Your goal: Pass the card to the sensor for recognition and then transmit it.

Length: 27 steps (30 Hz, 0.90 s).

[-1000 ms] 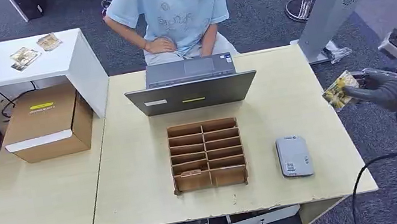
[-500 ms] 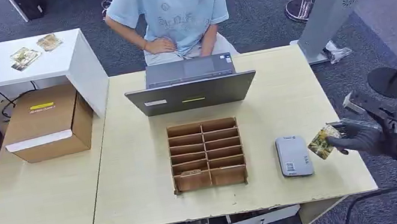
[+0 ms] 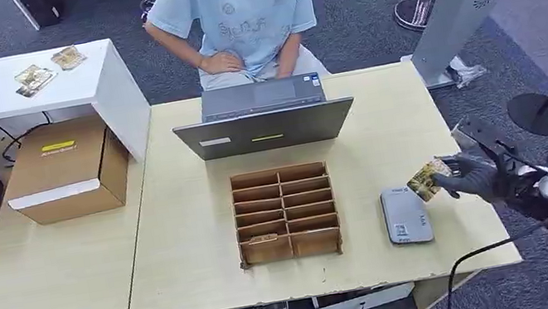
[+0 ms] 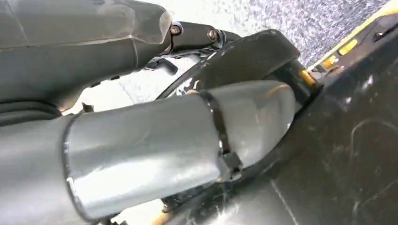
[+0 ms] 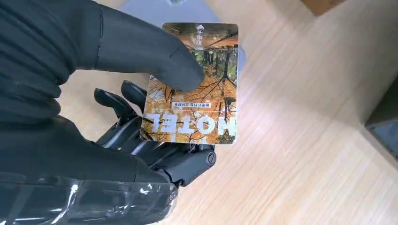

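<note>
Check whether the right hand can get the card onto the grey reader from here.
Probably yes: the right hand holds the card just over the reader's near edge, with nothing between them.

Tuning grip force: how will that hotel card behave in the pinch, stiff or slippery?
The hotel card looks flat and unbent under the right robot hand, so probably stiff. It looks thin, so probably light. Its printed face looks smooth, so it may slide under the thumb.
</note>
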Each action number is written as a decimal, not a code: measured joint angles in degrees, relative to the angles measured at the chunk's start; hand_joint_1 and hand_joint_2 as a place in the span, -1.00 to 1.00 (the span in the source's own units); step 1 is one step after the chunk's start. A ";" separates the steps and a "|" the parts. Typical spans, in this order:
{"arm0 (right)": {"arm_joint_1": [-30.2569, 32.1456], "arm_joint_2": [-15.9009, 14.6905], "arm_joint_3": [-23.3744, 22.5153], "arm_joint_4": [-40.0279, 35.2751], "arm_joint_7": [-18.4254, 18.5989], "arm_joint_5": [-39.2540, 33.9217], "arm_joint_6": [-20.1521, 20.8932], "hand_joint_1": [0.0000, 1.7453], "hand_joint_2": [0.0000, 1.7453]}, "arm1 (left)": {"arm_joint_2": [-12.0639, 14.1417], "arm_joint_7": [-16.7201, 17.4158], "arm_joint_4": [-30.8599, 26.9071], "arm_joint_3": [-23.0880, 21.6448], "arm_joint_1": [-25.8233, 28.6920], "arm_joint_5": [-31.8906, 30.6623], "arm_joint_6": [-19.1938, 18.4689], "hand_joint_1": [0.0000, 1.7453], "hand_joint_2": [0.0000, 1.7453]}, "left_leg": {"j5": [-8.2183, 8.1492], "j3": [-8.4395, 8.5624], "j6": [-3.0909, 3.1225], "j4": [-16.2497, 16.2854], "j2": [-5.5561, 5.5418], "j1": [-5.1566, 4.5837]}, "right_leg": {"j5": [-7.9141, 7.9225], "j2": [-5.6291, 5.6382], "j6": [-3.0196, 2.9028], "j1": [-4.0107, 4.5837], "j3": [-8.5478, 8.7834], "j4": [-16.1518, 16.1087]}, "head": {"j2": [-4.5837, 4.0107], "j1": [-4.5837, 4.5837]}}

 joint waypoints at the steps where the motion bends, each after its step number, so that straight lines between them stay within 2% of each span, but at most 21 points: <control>1: -0.25 0.54 0.22 0.80 -0.37 1.00 -0.45 1.00 1.00 | -0.11 0.02 0.00 0.58 0.03 0.04 0.22 -1.00 -1.00 | 0.00 -0.01 0.00 0.00 -0.01 0.00 | 0.00 -0.01 0.00 0.00 0.00 0.00 | 0.00 0.00; 10: -0.70 3.78 0.68 6.99 -3.41 3.67 -1.63 1.00 1.00 | -0.33 -0.04 0.11 2.47 0.14 -0.59 0.22 -1.00 -1.00 | 0.00 0.01 0.00 0.00 0.02 0.00 | 0.00 0.03 0.00 0.01 0.00 0.00 | 0.00 0.00; 27: -0.98 7.21 0.66 9.83 -4.33 11.05 -3.71 1.00 1.00 | -0.72 1.42 0.24 4.15 0.09 0.54 1.20 -1.00 -1.00 | 0.00 0.01 0.00 0.00 0.02 0.00 | 0.00 0.02 0.00 0.02 0.01 0.01 | 0.00 0.00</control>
